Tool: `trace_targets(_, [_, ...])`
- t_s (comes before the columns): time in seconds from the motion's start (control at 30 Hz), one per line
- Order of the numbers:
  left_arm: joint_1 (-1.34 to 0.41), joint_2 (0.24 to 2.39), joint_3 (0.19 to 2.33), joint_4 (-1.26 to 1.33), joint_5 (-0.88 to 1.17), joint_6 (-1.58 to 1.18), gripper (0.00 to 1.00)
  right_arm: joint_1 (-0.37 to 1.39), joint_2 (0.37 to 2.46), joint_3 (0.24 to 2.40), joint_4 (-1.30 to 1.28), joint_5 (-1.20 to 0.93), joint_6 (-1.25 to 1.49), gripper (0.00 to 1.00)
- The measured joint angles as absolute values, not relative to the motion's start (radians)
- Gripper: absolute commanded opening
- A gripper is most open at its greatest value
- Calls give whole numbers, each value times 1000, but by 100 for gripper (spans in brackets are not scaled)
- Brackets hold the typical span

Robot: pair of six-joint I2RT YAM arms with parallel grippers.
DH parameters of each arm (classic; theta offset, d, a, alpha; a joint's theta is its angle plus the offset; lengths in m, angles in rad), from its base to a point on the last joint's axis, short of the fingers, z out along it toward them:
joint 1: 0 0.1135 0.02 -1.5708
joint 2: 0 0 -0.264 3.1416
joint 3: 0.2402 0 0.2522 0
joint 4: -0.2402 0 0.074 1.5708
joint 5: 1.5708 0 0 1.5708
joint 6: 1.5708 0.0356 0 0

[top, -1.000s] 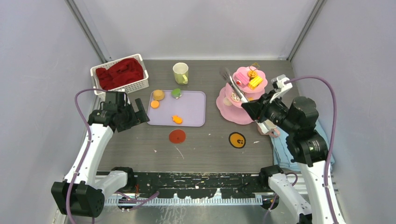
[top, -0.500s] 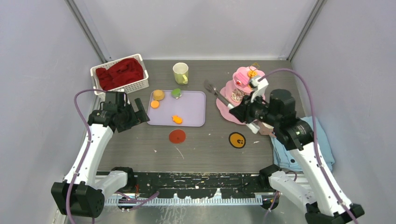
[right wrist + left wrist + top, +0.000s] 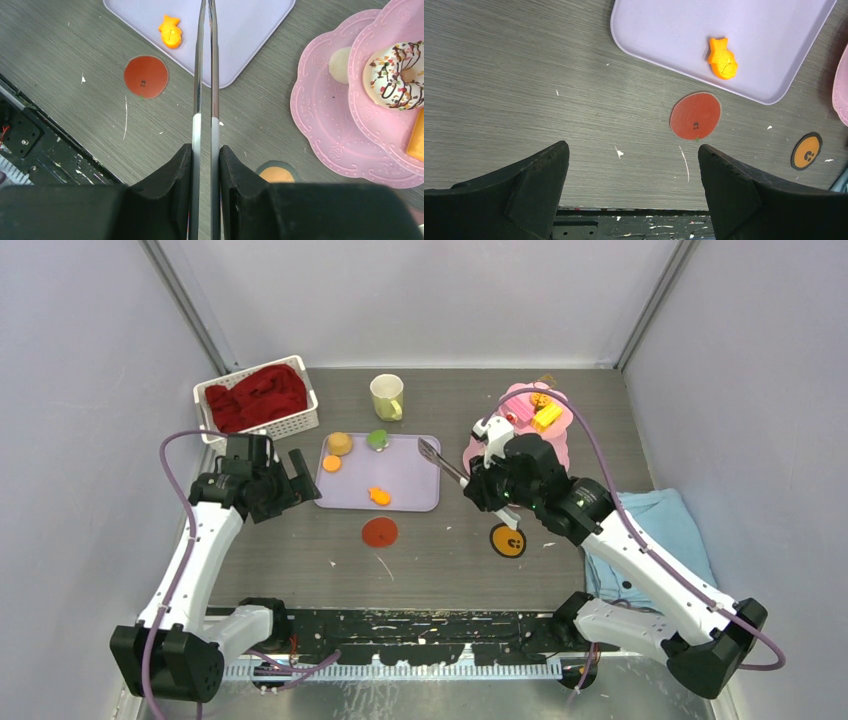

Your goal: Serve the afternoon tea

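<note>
- Clenched on a pair of slim silver metal tongs (image 3: 205, 75) in the right gripper (image 3: 205, 155), blades nearly together and aimed out over the flat lavender plastic tray (image 3: 250, 30).
- Just left of the tong line on that tray: a small orange fish-shaped toy pastry (image 3: 171, 31), long axis roughly parallel to the blades.
- Off to the right, well apart: the pink scalloped three-tier stand (image 3: 320, 125).
- Spread wide and empty beside the tray's left edge: the left gripper (image 3: 297, 480); judged slightly farther from the fish than the tongs.
</note>
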State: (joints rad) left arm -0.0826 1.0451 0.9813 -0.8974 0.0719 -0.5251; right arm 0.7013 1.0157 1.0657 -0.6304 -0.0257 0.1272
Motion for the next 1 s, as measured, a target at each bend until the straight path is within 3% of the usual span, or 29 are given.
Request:
trace_targets(0.3, [-83, 1055, 981, -896, 78, -542, 100, 727, 1048, 1038, -578, -1, 169, 4])
trace_targets(0.5, [-83, 1055, 981, -896, 82, -542, 100, 745, 1132, 1015, -539, 10, 226, 12])
trace_targets(1.0, [-83, 1055, 981, -895, 81, -541, 100, 763, 1192, 996, -519, 40, 275, 21])
